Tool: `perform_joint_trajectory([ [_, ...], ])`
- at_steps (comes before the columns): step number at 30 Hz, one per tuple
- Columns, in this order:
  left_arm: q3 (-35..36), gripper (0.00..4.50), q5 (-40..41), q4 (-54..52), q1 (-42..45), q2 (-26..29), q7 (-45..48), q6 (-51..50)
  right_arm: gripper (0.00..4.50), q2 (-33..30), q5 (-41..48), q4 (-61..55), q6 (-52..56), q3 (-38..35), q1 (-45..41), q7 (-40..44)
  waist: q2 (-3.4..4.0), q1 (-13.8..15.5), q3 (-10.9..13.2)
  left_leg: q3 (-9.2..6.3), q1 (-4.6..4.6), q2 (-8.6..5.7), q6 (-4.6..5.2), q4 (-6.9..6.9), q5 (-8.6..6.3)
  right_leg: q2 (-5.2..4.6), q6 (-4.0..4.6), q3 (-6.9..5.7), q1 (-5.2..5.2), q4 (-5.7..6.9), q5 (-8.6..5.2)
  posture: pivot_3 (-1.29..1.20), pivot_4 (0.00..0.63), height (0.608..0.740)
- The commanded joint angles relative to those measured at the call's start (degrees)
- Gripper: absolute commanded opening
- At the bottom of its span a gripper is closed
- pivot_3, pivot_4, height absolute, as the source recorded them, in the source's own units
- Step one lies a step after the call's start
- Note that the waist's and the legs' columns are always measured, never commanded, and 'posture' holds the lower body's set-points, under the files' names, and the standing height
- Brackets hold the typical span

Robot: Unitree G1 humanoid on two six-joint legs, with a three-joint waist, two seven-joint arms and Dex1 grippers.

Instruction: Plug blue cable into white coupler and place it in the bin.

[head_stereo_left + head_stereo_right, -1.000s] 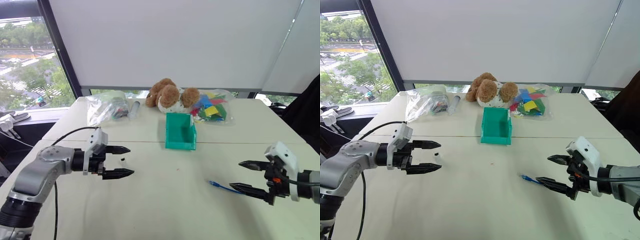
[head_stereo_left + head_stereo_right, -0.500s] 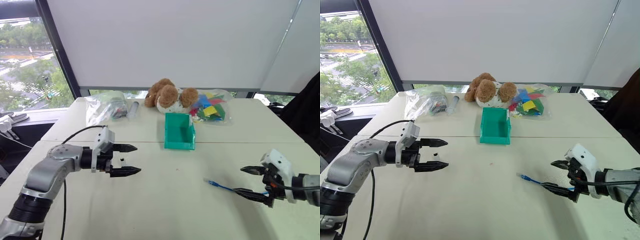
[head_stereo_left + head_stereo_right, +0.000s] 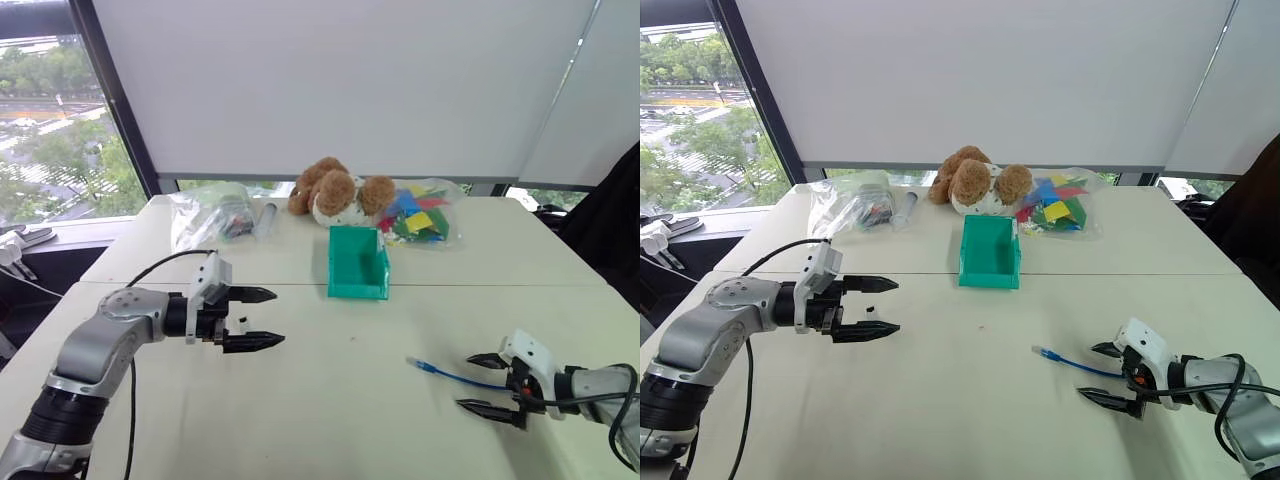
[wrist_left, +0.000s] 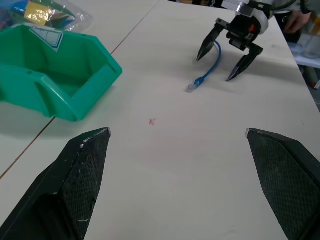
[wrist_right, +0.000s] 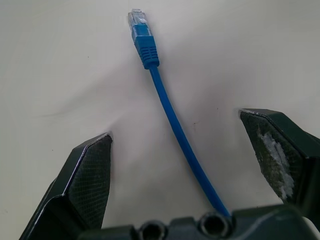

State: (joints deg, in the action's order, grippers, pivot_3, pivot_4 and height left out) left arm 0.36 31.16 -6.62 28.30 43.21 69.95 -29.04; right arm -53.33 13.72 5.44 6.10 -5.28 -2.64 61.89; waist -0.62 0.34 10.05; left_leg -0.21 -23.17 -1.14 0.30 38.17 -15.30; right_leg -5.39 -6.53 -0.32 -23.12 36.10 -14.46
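Observation:
The blue cable [image 3: 440, 372] lies flat on the white table at the right, its plug [image 5: 142, 37] pointing away from my right gripper [image 3: 463, 381]. That gripper is open and low on the table, one finger either side of the cable [image 5: 170, 120], gripping nothing. A small white coupler [image 3: 238, 322] stands on the table beyond my left gripper [image 3: 279, 318], which is open at the left of the table. The green bin [image 3: 345, 290] stands empty at the table's middle back. The left wrist view shows the bin [image 4: 95, 95] and the right gripper [image 4: 215, 66] over the cable [image 4: 205, 75].
Behind the bin sit a brown teddy bear [image 3: 335, 188], a clear bag of coloured pieces [image 3: 420, 215], another clear bag [image 3: 212, 215] and a tube [image 3: 268, 218]. A black wire hangs by my left arm. Bare tabletop lies between the two grippers.
My right gripper has come down to the table and now straddles the cable's near end. My left gripper has moved slightly right, its fingers still empty.

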Motion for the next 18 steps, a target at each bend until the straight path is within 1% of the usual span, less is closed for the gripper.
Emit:
perform_joint_trajectory([
  [1,1.14,4.5,0.22,-1.58,0.17,0.27,-0.34,0.89,4.41,0.55,-1.9,3.27,-0.09,1.37,-0.38,0.1,-0.03,0.01,-0.02,-0.01,0.04,0.0,0.0,0.0,0.0,0.0,0.0,0.0,0.04,0.0,0.0,0.0,0.15,0.74],
  [2,1.1,4.5,0.19,-1.6,0.1,0.23,-0.41,0.95,4.18,0.59,-2.03,4.0,-0.15,1.66,-0.58,0.4,-0.04,0.0,-0.03,-0.01,0.09,0.0,0.0,0.0,0.0,0.0,0.0,0.0,0.1,0.0,0.0,0.0,0.15,0.74],
  [4,1.07,4.5,0.13,-1.57,0.03,0.19,-0.48,1.08,3.53,0.68,-2.07,5.18,0.28,2.13,-0.99,0.97,-0.06,0.02,-0.03,-0.02,0.24,0.01,0.0,0.0,0.0,0.0,0.02,0.0,0.27,-0.03,-0.01,0.0,0.15,0.74],
  [6,1.07,4.5,0.04,-1.47,0.01,0.1,-0.63,1.28,2.6,0.79,-1.28,5.79,1.67,2.27,-1.29,1.88,-0.07,0.03,-0.04,-0.01,0.48,0.01,0.0,-0.01,-0.01,-0.02,0.2,0.01,0.51,-0.07,-0.11,0.0,0.15,0.74],
  [8,1.03,4.5,-0.04,-1.41,-0.1,0.03,-0.73,1.53,1.53,0.89,-1.06,6.65,2.49,2.55,-1.92,2.37,-0.09,0.06,-0.05,-0.01,0.66,0.0,0.0,-0.01,-0.01,-0.06,0.22,0.01,0.7,-0.1,-0.12,0.0,0.15,0.74],
  [9,1.03,4.5,-0.02,-1.42,-0.15,0.04,-0.77,1.61,1.05,0.91,-1.12,7.01,2.83,2.72,-2.22,2.56,-0.1,0.07,-0.06,-0.01,0.71,0.0,0.0,-0.02,-0.01,-0.08,0.23,0.01,0.74,-0.1,-0.13,0.0,0.15,0.74],
  [10,1.0,4.5,-0.03,-1.47,-0.2,0.02,-0.83,1.67,0.45,0.78,-1.27,7.27,3.06,3.0,-2.48,3.0,-0.13,0.11,-0.07,-0.01,0.72,0.0,0.0,-0.01,-0.01,-0.1,0.24,0.02,0.75,-0.1,-0.13,0.0,0.15,0.74],
  [11,1.01,4.5,-0.04,-1.49,-0.26,0.04,-0.86,1.72,0.01,0.66,-1.45,7.37,3.18,3.26,-2.66,3.31,-0.14,0.19,-0.08,-0.01,0.72,0.0,0.0,-0.01,-0.01,-0.12,0.24,0.02,0.74,-0.1,-0.13,0.0,0.15,0.74],
  [15,1.14,4.5,-0.06,-1.5,-0.37,0.2,-0.93,1.89,0.01,0.6,-1.57,6.22,3.98,3.7,-4.03,3.89,-0.17,0.24,-0.09,-0.02,0.72,0.0,-0.01,-0.02,-0.02,-0.21,0.24,0.03,0.73,-0.11,-0.13,0.0,0.15,0.74],
  [18,1.27,4.5,0.0,-1.67,-0.47,0.41,-0.98,1.88,0.01,0.5,-0.32,-0.82,5.44,4.12,-5.59,4.48,-0.16,0.15,-0.09,-0.02,0.71,0.01,-0.02,-0.04,-0.02,-0.25,0.24,0.08,0.7,-0.1,-0.13,0.0,0.15,0.74],
])
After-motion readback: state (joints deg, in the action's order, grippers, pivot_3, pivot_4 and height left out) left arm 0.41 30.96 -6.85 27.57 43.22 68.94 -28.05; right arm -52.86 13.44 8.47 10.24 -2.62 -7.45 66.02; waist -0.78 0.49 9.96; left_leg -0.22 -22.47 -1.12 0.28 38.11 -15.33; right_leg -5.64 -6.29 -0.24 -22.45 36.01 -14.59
